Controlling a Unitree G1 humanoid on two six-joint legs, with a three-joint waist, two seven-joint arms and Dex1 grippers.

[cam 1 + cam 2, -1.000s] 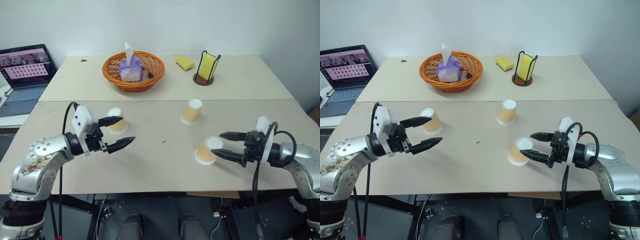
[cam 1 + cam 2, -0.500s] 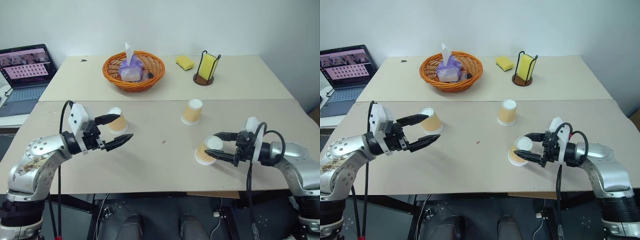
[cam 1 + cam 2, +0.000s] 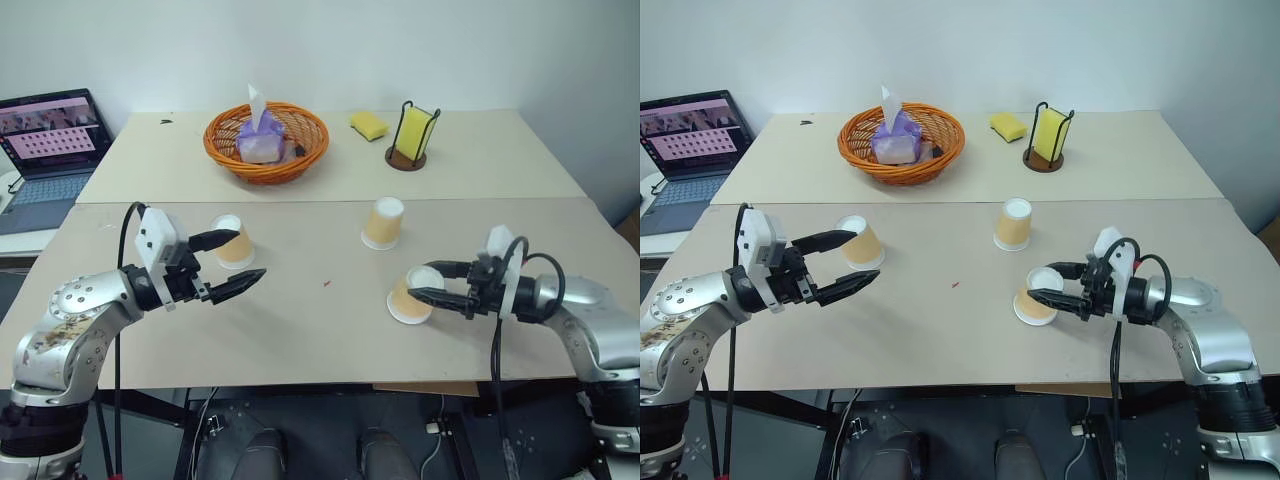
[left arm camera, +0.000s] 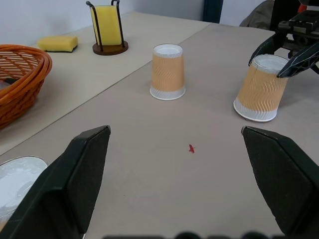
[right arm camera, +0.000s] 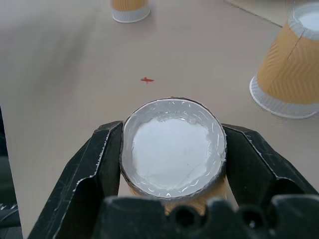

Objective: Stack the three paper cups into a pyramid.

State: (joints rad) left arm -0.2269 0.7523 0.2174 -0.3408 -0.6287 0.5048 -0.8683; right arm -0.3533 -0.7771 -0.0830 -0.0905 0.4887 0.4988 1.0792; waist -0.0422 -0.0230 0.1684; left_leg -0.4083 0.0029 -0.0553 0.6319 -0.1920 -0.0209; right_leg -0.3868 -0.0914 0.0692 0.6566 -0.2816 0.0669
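my right claw (image 3: 428, 285) has closed on the near right cup (image 3: 413, 297), upside down and flat on the table; my left claw (image 3: 226, 264) hangs wide open, empty, beside the left cup (image 3: 233, 241). the third cup (image 3: 384, 222) stands far centre. i judge this the pickup step; next, lift it and carry it toward the others.

Three tan-orange paper cups (image 3: 412, 296) (image 3: 384, 222) (image 3: 233, 241) are seen with matt walls embossed in wavy ribs. The beige table top (image 3: 320, 330) appears smooth and matt. The orange basket (image 3: 267, 141) is woven wicker.
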